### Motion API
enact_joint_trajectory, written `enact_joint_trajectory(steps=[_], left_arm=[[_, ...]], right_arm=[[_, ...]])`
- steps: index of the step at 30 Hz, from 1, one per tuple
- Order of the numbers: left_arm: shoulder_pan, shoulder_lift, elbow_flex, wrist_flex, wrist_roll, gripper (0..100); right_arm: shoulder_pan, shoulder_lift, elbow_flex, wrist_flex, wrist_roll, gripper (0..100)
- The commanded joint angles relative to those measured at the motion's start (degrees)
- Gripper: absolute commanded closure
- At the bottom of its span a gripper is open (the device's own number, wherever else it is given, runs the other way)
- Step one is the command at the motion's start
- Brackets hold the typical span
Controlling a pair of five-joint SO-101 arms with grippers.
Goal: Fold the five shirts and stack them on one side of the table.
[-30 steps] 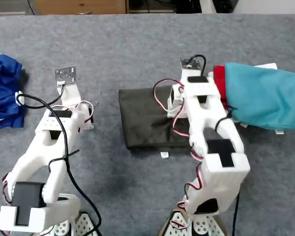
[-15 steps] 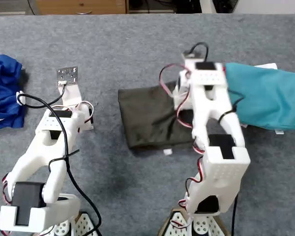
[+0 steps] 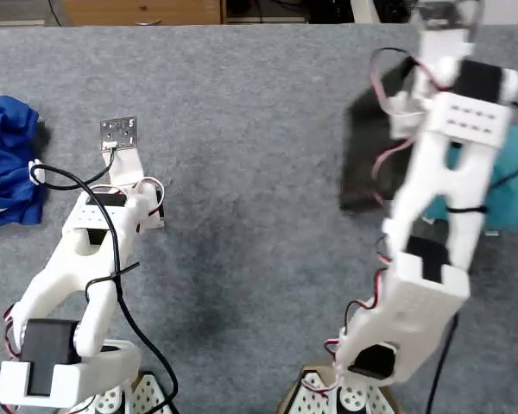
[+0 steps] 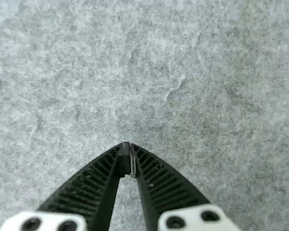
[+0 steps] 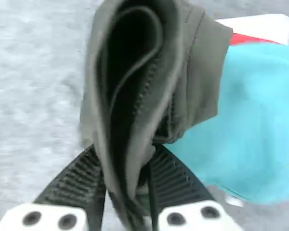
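A crumpled blue shirt (image 3: 4,159) lies at the left edge of the grey felt table (image 3: 242,86). Near it, the left gripper (image 4: 125,147) points down at bare felt with its jaws together and nothing between them.

Toward the far right corner, the dark olive shirt (image 3: 367,155) is folded into a thick pad; the right wrist view shows its layers edge-on, curled over each other with stitched hems. The right gripper (image 5: 127,154) is clamped on it, one ribbed jaw on each side of the fold, with the cloth running out past the fingertips. Its right side overlaps the teal shirt (image 5: 250,120), which lies at the right edge over a red shirt (image 5: 250,38) and a white one (image 5: 260,21).
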Motion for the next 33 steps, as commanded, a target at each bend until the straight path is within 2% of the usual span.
enact_joint_trajectory(steps=[1, 6, 11, 14, 20, 22, 24, 26, 29, 31, 32, 33], left_arm=[[-0.44, -1.98, -0.26, -0.70, -0.35, 98], [-0.44, -1.98, -0.18, -0.70, -0.35, 98], [-0.44, -1.98, -0.09, -0.70, -0.35, 98], [-0.44, -2.07, 0.18, -0.70, -0.35, 98], [-0.53, -1.89, 0.26, -0.70, -0.35, 98], [-0.53, -1.89, 0.18, -0.70, -0.18, 98], [-0.53, -1.89, 0.18, -0.62, -0.09, 98], [-0.53, -1.89, 0.18, -0.53, -0.09, 98], [-0.53, -1.80, 0.35, -0.26, -0.09, 98], [-0.79, -1.80, 0.35, -0.18, 0.00, 98], [-1.49, -1.80, 0.44, -0.18, 0.00, 98], [-2.02, -1.80, 0.53, -0.18, 0.00, 98]], right_arm=[[7.96, -0.48, -3.12, 0.35, 5.01, 99.7], [17.19, -0.48, -2.86, -4.31, 9.76, 99.5], [20.18, 1.98, -3.21, -6.33, 12.92, 96.9], [20.70, 4.70, -3.21, -7.82, 12.92, 86.6], [21.67, 6.90, -8.04, -9.14, 12.84, 57.7], [21.58, 7.34, -10.77, -8.97, 13.01, 51.8], [20.97, 7.60, -12.79, -8.62, 12.75, 53.6], [19.21, 7.52, -14.55, -5.89, 11.08, 60.7], [15.69, 7.52, -17.36, 1.49, 8.26, 82.0], [15.08, 7.43, -17.63, 1.14, 5.10, 99.5], [14.90, 7.69, -17.36, 1.05, 3.78, 99.2], [14.73, 7.96, -16.92, 1.05, 2.64, 94.5]])
